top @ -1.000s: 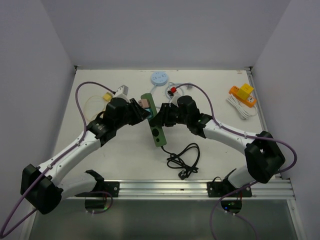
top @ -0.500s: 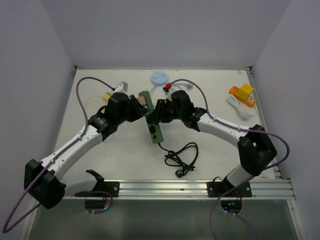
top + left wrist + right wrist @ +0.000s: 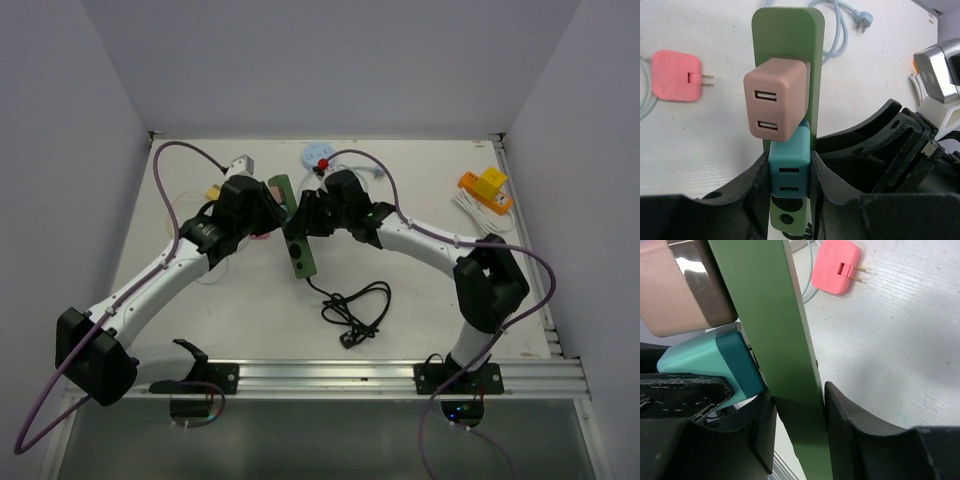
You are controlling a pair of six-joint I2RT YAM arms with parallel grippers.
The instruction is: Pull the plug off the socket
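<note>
The socket is a long green power strip (image 3: 298,250) (image 3: 787,35) (image 3: 771,325) held up off the table between both arms. Two plugs sit in it side by side: a beige-pink USB charger (image 3: 777,100) (image 3: 675,295) and a teal USB charger (image 3: 789,167) (image 3: 732,365). My left gripper (image 3: 272,217) (image 3: 789,175) is shut on the teal plug, one finger on each side. Coming from the opposite side, my right gripper (image 3: 304,218) (image 3: 799,422) is shut on the strip's thin body just below the plugs.
The strip's black cable (image 3: 352,305) coils on the table towards the front rail. A loose pink plug (image 3: 676,76) (image 3: 837,267) lies on the table beyond the strip. At the back are a blue round disc (image 3: 318,156), a grey adapter (image 3: 241,166) and an orange-yellow block (image 3: 484,187) with white cord.
Both arms have carried the green strip to the left and towards the back, and the black cable has trailed after it. Both grips look unchanged.
</note>
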